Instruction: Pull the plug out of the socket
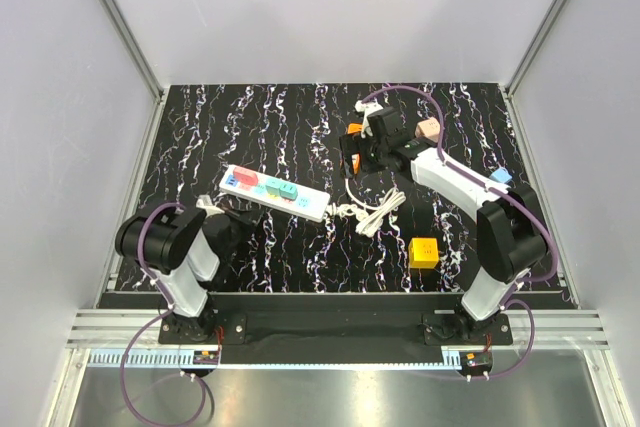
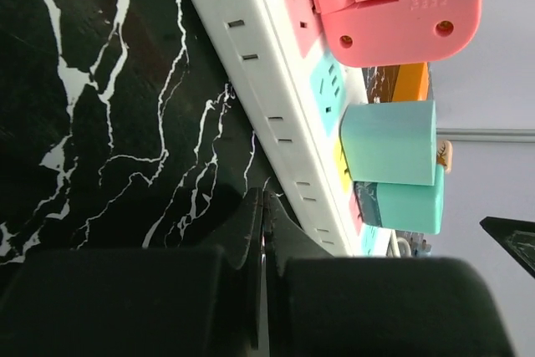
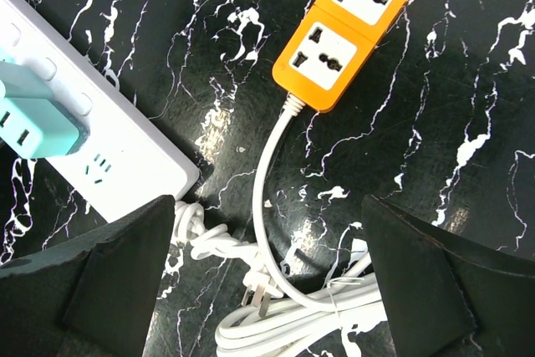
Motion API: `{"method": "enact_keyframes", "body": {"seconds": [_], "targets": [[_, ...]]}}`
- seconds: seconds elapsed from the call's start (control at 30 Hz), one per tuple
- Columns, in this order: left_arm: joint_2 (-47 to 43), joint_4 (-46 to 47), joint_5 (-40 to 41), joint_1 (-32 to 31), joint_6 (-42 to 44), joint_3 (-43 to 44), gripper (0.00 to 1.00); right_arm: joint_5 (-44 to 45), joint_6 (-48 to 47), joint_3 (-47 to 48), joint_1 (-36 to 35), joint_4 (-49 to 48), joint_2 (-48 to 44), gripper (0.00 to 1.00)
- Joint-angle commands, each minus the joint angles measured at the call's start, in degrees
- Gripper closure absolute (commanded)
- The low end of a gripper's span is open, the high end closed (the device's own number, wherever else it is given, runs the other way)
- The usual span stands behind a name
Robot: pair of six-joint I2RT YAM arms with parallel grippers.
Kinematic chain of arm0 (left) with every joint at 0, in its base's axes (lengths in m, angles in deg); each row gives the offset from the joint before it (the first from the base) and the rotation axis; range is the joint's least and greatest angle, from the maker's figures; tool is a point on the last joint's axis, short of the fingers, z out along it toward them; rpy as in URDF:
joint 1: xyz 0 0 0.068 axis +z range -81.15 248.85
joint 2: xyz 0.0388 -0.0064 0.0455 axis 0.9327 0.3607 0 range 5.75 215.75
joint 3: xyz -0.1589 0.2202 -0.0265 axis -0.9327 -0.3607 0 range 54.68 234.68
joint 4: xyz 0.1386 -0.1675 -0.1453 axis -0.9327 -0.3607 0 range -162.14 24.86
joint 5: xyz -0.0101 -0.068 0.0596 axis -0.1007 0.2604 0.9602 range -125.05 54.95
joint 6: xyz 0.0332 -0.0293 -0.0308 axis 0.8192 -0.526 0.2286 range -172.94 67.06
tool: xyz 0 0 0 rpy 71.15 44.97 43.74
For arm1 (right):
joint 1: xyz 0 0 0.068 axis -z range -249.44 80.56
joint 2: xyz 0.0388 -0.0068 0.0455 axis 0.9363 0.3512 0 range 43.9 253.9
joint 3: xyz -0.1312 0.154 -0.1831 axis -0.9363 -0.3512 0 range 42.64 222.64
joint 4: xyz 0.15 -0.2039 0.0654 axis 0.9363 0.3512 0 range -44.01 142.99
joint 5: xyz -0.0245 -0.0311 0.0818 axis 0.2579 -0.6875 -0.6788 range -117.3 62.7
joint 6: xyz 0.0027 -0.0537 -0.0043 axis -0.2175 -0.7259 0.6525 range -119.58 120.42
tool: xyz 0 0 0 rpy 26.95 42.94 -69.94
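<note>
I saw the left gripper [image 2: 261,206] pinched fully closed on nothing. The socket [image 2: 267,81] lay just ahead of its fingertips, with a pink plug [image 2: 393,6] and two teal plugs [image 2: 389,144] seated along it. The right gripper [image 3: 267,282] stood wide apart and empty, with the socket's end beside one finger, the orange power strip [image 3: 351,22] ahead, and the white cords [image 3: 292,317] between its fingers.

The white socket [image 1: 275,192] lies slanted left of centre on the table, teal plugs [image 1: 281,187] seated in it; its coiled cord [image 1: 368,213] trails right; the left gripper [image 1: 222,213] sits just near its left end; the right gripper [image 1: 358,157] hangs over an orange strip [image 1: 352,134] farther right.
</note>
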Motion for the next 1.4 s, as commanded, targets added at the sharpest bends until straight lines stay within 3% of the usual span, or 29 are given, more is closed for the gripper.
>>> {"method": "enact_keyframes", "body": {"seconds": [0.0,0.2,0.4,0.7,0.9,1.17,1.37], "targets": [[-3.5,21.7,0.2,0.2,2.7,-4.4,0.99,-0.4,-1.0,1.6,-0.8,-1.8,0.7,0.00],[-9.6,15.7,-0.8,1.1,3.3,-4.4,0.99,-0.7,-0.6,2.4,-1.1,-1.7,1.5,0.00],[-8.9,12.5,-1.0,1.2,3.0,-1.1,0.98,-0.6,-0.8,2.5,-1.2,-1.7,1.5,0.00],[-0.7,19.7,-1.7,1.6,0.9,1.3,0.99,-0.9,-1.3,2.6,-1.4,-1.3,1.6,0.00],[-2.3,21.1,-0.9,1.6,0.9,-0.7,0.99,-1.0,-1.3,2.8,-1.6,-1.2,2.3,0.00],[-10.9,9.8,-0.9,1.6,2.9,1.5,0.99,-1.0,-1.3,3.2,-2.1,-1.3,3.2,0.00],[-9.1,7.0,-1.5,2.3,3.1,4.9,0.99,-0.8,-1.4,3.5,-2.0,-1.3,3.0,0.00]]}}
